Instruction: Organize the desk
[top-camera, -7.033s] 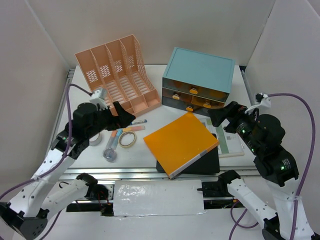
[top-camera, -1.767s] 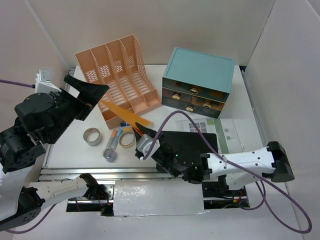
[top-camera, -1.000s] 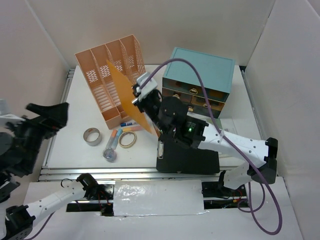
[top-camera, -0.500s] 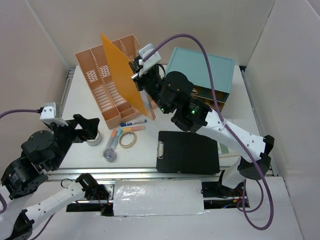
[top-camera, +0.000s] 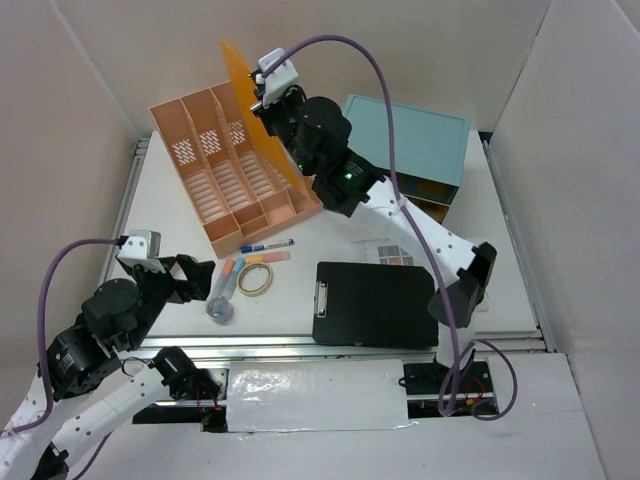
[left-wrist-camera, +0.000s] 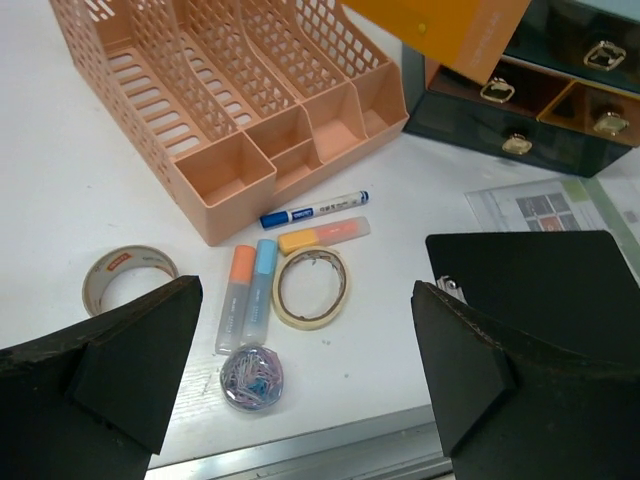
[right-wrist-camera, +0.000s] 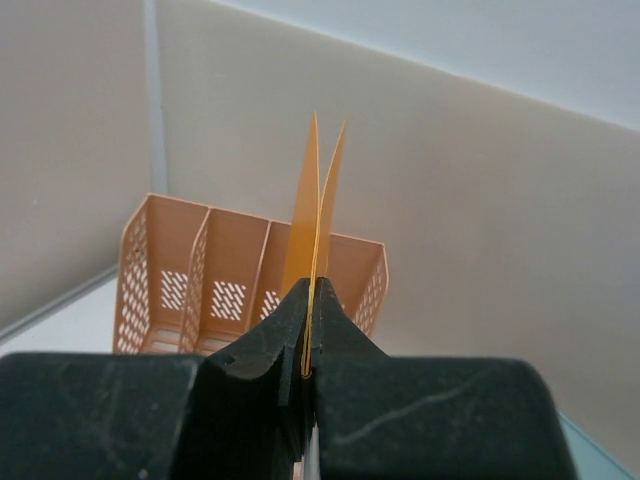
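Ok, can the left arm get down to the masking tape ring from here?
Probably yes: the left gripper is open and facing it, the masking tape ring lies flat and uncovered, and the right gripper is away at the file organizer.

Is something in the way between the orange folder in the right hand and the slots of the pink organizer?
Nothing visible does. The right hand grips the orange folder on edge over the right end of the pink organizer, and its slots look empty in the top and left wrist views.
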